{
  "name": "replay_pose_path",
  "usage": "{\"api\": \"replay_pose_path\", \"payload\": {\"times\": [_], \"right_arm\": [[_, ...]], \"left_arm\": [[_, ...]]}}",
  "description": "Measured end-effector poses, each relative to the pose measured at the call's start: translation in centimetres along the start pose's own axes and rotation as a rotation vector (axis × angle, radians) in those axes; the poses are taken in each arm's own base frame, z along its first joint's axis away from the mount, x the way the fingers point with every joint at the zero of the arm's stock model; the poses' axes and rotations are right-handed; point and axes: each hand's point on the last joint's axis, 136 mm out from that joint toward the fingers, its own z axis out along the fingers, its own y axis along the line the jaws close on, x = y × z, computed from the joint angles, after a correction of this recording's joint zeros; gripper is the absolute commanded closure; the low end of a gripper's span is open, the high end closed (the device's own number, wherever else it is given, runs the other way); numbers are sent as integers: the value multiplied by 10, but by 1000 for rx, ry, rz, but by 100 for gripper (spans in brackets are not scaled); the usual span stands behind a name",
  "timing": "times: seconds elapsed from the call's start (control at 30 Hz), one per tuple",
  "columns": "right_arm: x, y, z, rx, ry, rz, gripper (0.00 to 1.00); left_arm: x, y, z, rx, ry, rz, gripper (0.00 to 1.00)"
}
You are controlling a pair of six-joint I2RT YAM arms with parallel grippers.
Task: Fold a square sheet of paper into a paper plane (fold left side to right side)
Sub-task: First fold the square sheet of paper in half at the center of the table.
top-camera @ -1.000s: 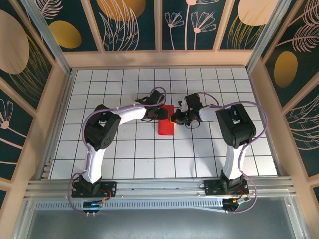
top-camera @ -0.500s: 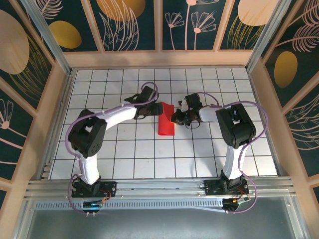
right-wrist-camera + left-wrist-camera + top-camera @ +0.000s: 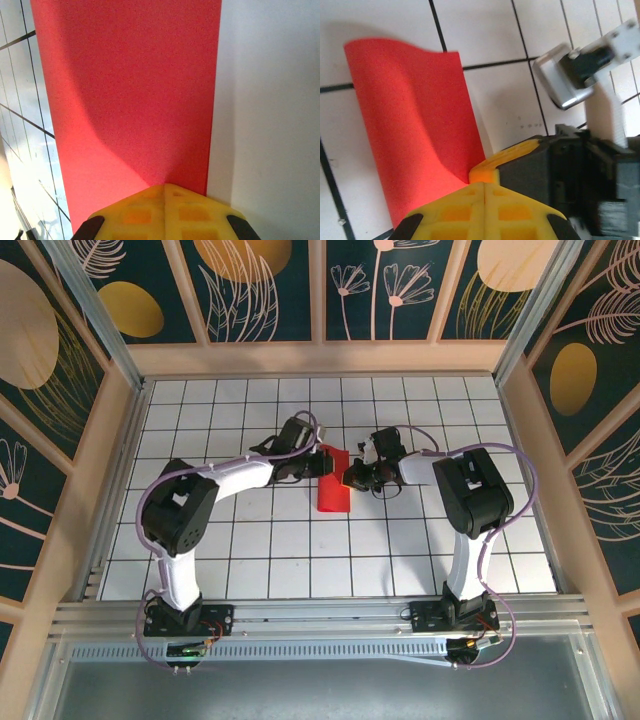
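My left claw [image 3: 484, 185] has swung back in and clenched at the edge of the thin bright-red folded paper sheet [image 3: 332, 490], partly curled up off the white gridded bench [image 3: 250, 550]; my right claw [image 3: 165, 186], clenched too, sits at the opposite edge; best press along the crease, not lift.

The square sheet of paper [image 3: 332, 490] is plain bright red. The table [image 3: 400, 540] is white with a grid of thin black lines. The walls [image 3: 270, 285] are dark teal with golden ovals and pale line drawings of leaves. The left gripper [image 3: 485, 187] and the right gripper [image 3: 165, 189] have yellow fingers.
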Motion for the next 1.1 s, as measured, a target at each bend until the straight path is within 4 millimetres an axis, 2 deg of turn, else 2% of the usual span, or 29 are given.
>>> {"api": "replay_pose_path", "payload": {"times": [0.27,0.5,0.83,1.1], "right_arm": [[-1,0,1,11,-6,-5,100],[-2,0,1,17,-9,-6,100],[-3,0,2,27,-14,-18,100],[-4,0,3,28,-16,-20,100]], "left_arm": [[23,24,18,-40,62,-38,100],[35,40,22,-61,78,-80,100],[36,48,20,-32,51,-102,100],[37,69,2,-45,23,-144,100]]}}
